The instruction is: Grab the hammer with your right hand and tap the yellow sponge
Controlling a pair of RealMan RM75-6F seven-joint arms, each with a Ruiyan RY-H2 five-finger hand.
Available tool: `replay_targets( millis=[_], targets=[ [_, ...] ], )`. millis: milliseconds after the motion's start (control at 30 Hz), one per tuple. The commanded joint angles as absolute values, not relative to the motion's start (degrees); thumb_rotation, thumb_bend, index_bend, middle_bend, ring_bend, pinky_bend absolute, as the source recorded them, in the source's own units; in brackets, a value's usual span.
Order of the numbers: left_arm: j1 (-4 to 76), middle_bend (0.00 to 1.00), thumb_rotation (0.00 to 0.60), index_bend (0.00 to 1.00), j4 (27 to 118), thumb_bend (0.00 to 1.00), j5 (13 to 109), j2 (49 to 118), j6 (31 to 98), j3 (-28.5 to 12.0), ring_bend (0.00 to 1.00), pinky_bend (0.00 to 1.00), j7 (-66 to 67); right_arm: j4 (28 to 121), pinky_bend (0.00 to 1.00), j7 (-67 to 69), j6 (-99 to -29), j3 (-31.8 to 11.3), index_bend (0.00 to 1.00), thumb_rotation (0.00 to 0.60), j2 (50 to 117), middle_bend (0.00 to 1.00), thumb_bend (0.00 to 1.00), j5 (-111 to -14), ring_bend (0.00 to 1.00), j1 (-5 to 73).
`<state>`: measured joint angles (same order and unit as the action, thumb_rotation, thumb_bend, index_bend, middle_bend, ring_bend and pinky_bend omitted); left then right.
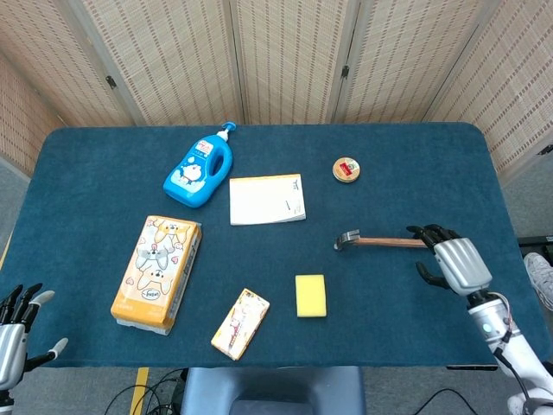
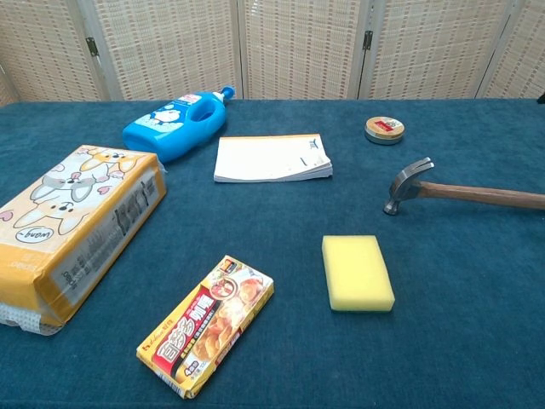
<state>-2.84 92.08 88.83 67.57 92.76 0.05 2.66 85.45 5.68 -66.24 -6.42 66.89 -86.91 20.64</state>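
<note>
The hammer (image 1: 384, 241) (image 2: 477, 194) lies flat on the blue table, metal head toward the left, wooden handle running right. In the head view my right hand (image 1: 454, 264) hovers at the handle's far end with fingers spread and dark fingertips (image 1: 429, 232) over the wood; no grip shows. The chest view does not show this hand. The yellow sponge (image 1: 310, 295) (image 2: 357, 271) lies flat, nearer the front edge and left of the hammer head. My left hand (image 1: 13, 333) hangs off the table's front left corner, fingers apart and empty.
A blue bottle (image 1: 200, 168), a white notepad (image 1: 267, 199) and a small round tin (image 1: 346, 169) lie toward the back. A yellow tissue pack (image 1: 156, 272) and a curry box (image 1: 240, 323) lie at the front left. The table edge (image 1: 346, 361) runs close to the sponge.
</note>
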Motion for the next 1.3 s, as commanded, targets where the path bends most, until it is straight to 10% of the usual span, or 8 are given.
replay_targets(
  millis=[33,500,1300],
  targets=[
    [-3.0,0.16,0.600,0.23,91.9,0.20,88.7,67.4,92.8,0.1,0.06,0.16,2.5,82.4,0.32,3.4,-60.8,-7.9,0.20,0.600,70.3,0.31,0.35,-83.9,0.21,24.8],
    [-3.5,0.16,0.600,0.23,91.9,0.20,88.4,67.0,93.0,0.2,0.06,0.16,2.2,72.1,0.22,-1.4,-51.5,-9.5,0.20,0.600,79.8,0.28,0.16,-77.7,0.13,32.7],
    [-3.3,0.16,0.600,0.23,91.2,0.20,88.2,67.4,92.2,-0.1,0.06,0.16,2.2,60.2,0.22,0.9,-47.2,-7.8,0.34,0.600,88.7,0.38,0.34,-75.3,0.13,35.9]
  ],
)
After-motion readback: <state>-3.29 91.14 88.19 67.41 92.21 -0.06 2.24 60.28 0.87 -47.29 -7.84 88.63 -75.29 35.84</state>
